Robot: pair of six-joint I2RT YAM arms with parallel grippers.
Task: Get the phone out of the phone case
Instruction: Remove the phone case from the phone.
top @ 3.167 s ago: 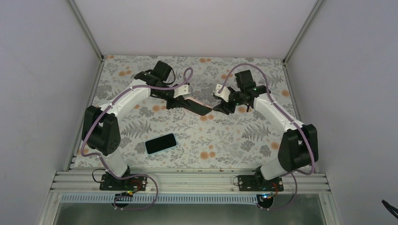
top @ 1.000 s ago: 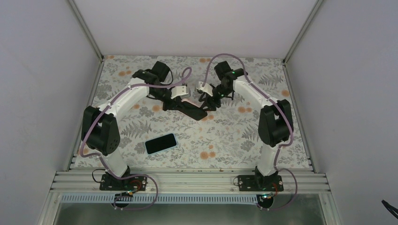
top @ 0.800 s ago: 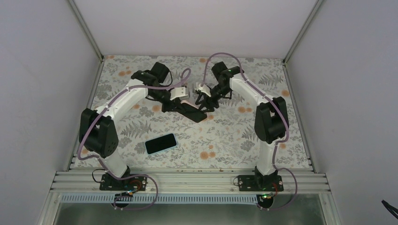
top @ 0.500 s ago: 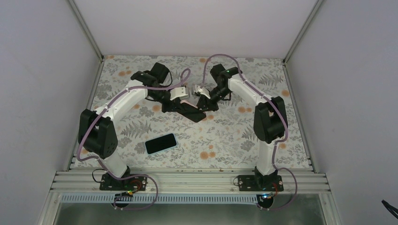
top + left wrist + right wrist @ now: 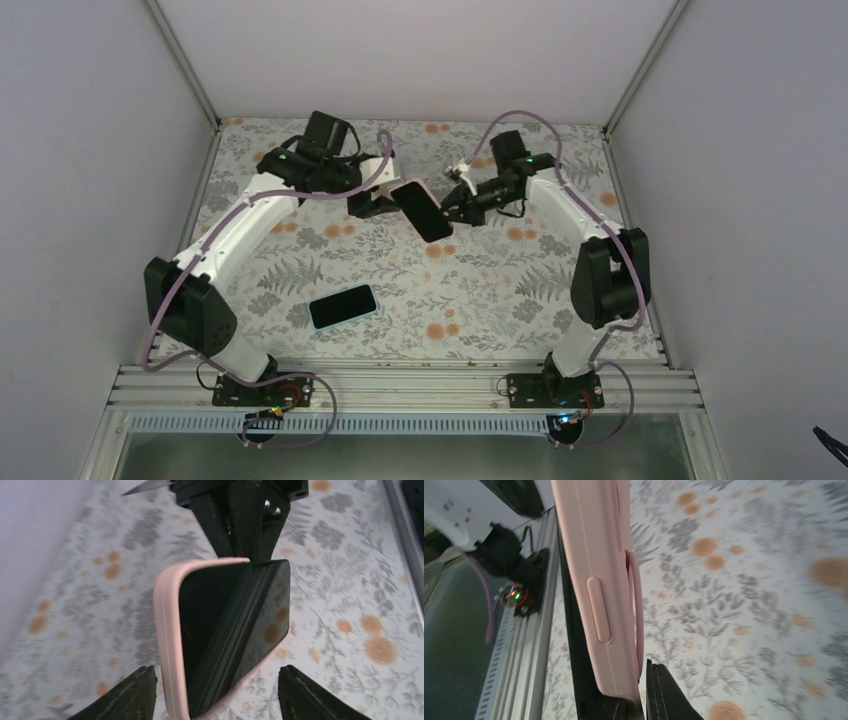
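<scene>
A pink phone case (image 5: 411,187) hangs tilted above the back middle of the table, dark face toward the top camera. My right gripper (image 5: 452,208) is shut on its right end; the right wrist view shows the case's pink side (image 5: 594,580) with a button clamped in my right gripper (image 5: 644,700). In the left wrist view the black phone (image 5: 250,615) sits in the case (image 5: 167,630), its edges flush along the pink rim. My left gripper (image 5: 220,690) is open, its fingers standing on either side of the case without touching. From above, the left gripper (image 5: 375,203) sits just left of the case.
A second phone (image 5: 343,306) with a dark screen and pale blue rim lies flat on the floral table cover (image 5: 480,300), front left of centre. Grey walls close in the back and both sides. An aluminium rail (image 5: 400,385) runs along the near edge.
My left gripper has let go of the case, opened and moved up. My right gripper has shut on the case's right end and now holds it up, tilted.
</scene>
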